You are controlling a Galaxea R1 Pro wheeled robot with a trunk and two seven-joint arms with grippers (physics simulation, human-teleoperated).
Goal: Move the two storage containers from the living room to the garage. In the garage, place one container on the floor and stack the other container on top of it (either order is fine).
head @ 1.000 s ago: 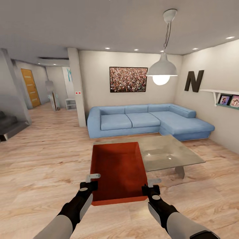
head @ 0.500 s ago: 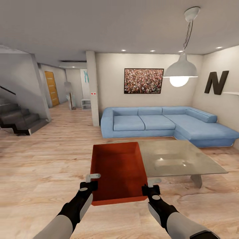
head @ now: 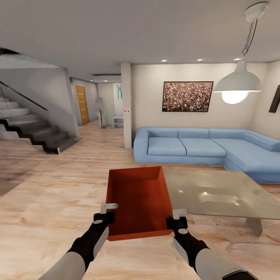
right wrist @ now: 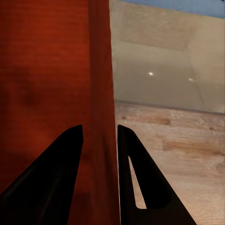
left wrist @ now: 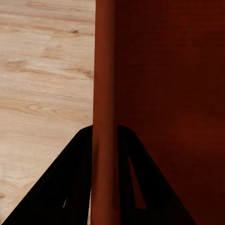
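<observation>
Bin (head: 139,200) is being carried level, left gripper (head: 108,212) and right gripper (head: 175,217) each pinching a side wall for balance.

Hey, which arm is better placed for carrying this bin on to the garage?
Neither alone: the left gripper clamps the left wall of the storage container and the right gripper clamps its right wall, so both should carry it together.

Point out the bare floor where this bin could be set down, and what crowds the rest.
Bare wood floor lies between the stairs and the held bin. The glass coffee table and blue sofa crowd the right.
</observation>
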